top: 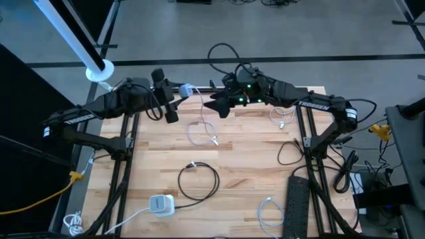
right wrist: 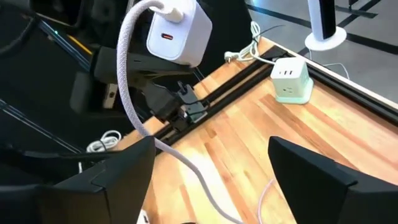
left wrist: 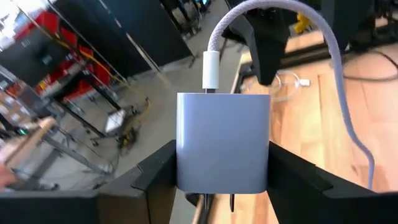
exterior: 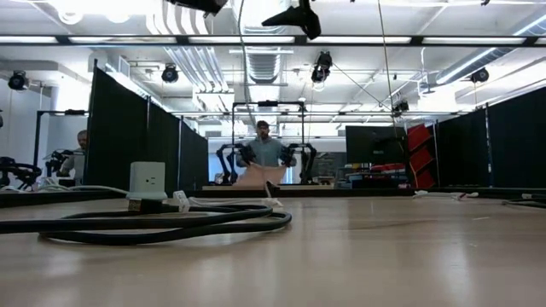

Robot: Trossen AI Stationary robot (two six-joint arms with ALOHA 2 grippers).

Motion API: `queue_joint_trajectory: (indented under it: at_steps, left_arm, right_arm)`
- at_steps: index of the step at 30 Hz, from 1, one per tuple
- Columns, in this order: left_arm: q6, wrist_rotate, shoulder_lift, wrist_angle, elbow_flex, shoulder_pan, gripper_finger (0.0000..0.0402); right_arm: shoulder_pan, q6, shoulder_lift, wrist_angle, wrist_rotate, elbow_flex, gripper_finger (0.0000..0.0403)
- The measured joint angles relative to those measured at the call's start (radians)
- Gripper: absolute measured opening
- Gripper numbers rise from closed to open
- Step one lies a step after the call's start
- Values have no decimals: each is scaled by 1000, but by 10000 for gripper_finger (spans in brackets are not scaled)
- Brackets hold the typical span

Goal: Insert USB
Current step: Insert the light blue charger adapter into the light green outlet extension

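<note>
A white charger block (left wrist: 222, 140) sits high above the table in my left gripper (left wrist: 221, 171), near the far edge (top: 188, 88). A pale braided USB cable (left wrist: 323, 43) has its white plug (left wrist: 210, 70) in the block's outward face. The cable arcs over and hangs down to a loose loop on the table (top: 200, 129). My right gripper (right wrist: 211, 180) is open and hovers just right of the block (top: 218, 105). The cable (right wrist: 127, 99) runs down just in front of its fingertips, close against one of them. A second port (right wrist: 168, 35) shows on the block's face. My left gripper pinches the charger block between its two fingers, one on each of two opposite side walls (left wrist: 186, 155). The fingers (left wrist: 155, 171) come roughly level from the table's left. The block is lifted clear of the table, with its plugged face pointing away from the gripper.
A white-and-green socket cube (right wrist: 289, 81) stands near the far left corner beside a white lamp base (top: 99, 70). Another white charger (top: 161, 204) with a black cable coil (top: 199, 180) lies near the front. A black power strip (top: 297, 199) and loose white cables (top: 282, 116) lie on the right.
</note>
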Motion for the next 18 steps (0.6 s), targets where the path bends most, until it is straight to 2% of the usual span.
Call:
queue_joint_trajectory:
  at_steps: [8,13,18]
  left_arm:
    - [2,-42,1,-124,0,1,195]
    - [-15,-37,39,-130,0,-1,195]
    - [-14,-29,76,-129,0,-4,195]
  right_arm:
    - [-29,-3,1,55,0,4,333]
    - [-35,16,35,176,1,8,336]
    - [-35,87,84,173,5,6,337]
